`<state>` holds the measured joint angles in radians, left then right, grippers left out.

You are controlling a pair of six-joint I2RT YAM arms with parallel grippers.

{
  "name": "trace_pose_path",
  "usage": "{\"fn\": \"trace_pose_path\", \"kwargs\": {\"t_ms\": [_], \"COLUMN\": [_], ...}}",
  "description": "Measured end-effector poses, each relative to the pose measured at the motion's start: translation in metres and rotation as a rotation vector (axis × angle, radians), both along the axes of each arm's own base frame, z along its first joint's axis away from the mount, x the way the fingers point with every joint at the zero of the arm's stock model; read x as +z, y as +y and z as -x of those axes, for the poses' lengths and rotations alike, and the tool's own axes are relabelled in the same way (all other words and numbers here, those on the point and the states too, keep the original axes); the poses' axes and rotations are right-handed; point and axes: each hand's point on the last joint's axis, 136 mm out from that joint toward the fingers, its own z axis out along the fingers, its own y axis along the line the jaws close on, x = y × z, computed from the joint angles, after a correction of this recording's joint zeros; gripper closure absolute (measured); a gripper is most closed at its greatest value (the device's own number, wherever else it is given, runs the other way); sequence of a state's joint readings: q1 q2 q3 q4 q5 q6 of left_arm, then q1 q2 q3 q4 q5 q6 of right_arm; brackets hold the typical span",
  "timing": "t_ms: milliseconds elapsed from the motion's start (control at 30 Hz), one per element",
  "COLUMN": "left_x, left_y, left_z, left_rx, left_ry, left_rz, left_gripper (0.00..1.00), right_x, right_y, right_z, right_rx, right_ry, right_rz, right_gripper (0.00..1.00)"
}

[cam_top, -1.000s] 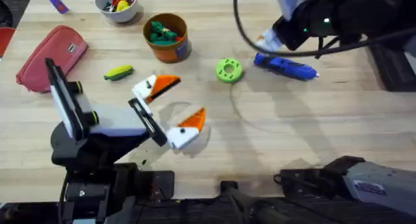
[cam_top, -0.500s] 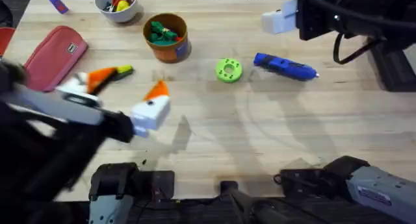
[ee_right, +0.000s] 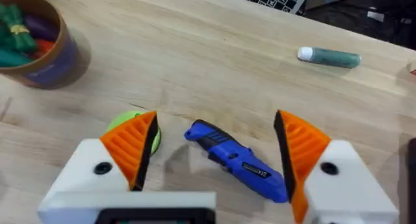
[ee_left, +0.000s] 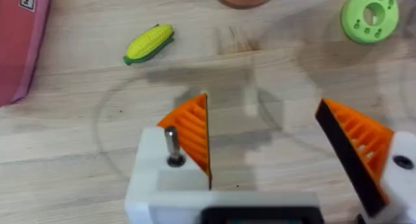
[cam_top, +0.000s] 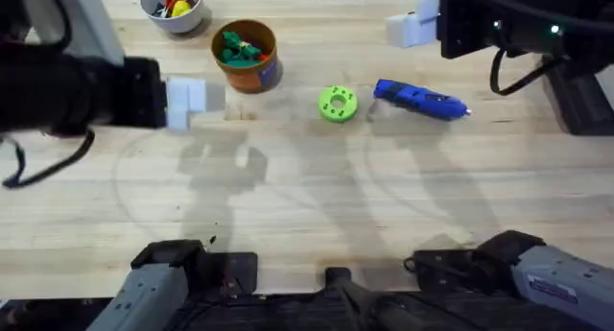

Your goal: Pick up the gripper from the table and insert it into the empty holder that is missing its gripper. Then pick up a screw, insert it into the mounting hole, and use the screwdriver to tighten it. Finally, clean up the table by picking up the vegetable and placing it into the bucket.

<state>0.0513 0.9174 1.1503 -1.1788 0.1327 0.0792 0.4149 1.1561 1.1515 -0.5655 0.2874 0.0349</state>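
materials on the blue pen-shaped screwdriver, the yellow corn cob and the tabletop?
Blue pen-shaped screwdriver: looks like moulded plastic, slight sheen on the body. Yellow corn cob with green husk: likely glossy toy plastic, moulded kernel rows. Tabletop: light wood or wood laminate, visible grain, matte.

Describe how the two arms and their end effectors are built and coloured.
Both arms are black with black cables. Each end effector, left and right, has white angular finger mounts carrying orange ribbed wedge pads edged in black. A metal screw stands proud of one left mount. Green indicator lights glow on the right arm.
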Motion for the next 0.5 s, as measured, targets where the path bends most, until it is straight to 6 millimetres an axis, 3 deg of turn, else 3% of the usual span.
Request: {"fn": "trace_pose_path", "kwargs": {"t_ms": [233, 500], "left_x": [-0.014, -0.041], "left_y": [0.013, 0.040], "left_z": [-0.011, -0.014], "left_rx": [-0.008, -0.165], "left_ry": [0.090, 0.231], "left_rz": [-0.089, -0.279], "left_gripper": [0.015, 0.016], "right_x": [0.000, 0.000], "right_y": [0.000, 0.000], "right_z": [0.000, 0.000], "right_rx": [-0.002, -0.002], "right_ry": [0.000, 0.000], "right_rz": [-0.003, -0.003], "right_gripper": [0.010, 0.009]}}
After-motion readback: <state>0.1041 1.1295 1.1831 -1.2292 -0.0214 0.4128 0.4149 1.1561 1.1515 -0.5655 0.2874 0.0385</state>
